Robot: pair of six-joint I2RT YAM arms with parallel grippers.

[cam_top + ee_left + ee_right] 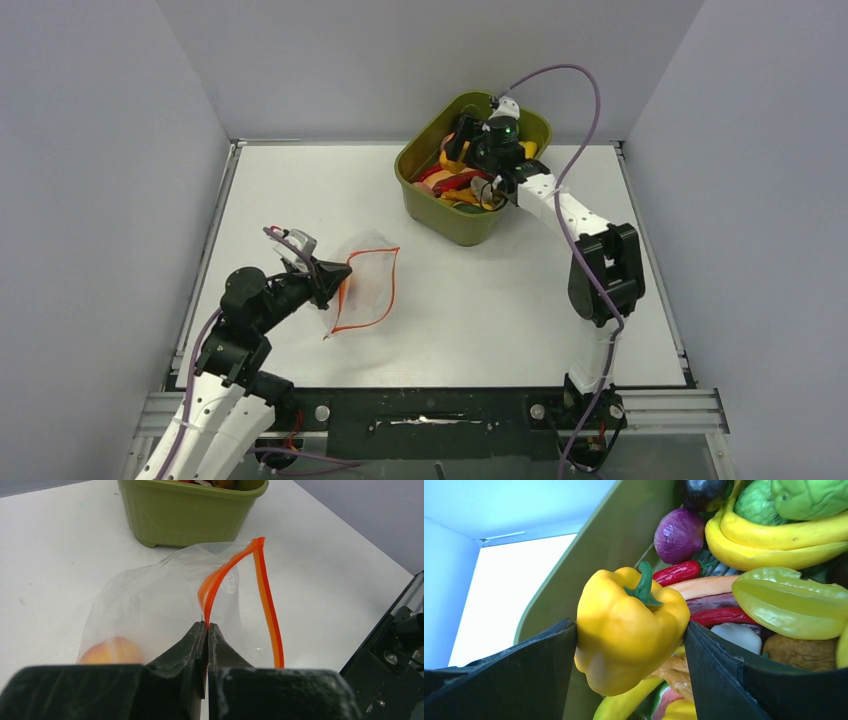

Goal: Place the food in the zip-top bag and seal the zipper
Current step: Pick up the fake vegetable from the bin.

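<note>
Right tool (629,627), jaws wide, clasps a glossy yellow plastic pepper (619,650); I fear a slip. Left tool (207,626) pinches the clear crinkly bag (145,600).

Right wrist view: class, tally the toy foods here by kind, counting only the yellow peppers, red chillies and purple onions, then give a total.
yellow pepper: 1
red chillies: 2
purple onion: 1
Total: 4
</note>
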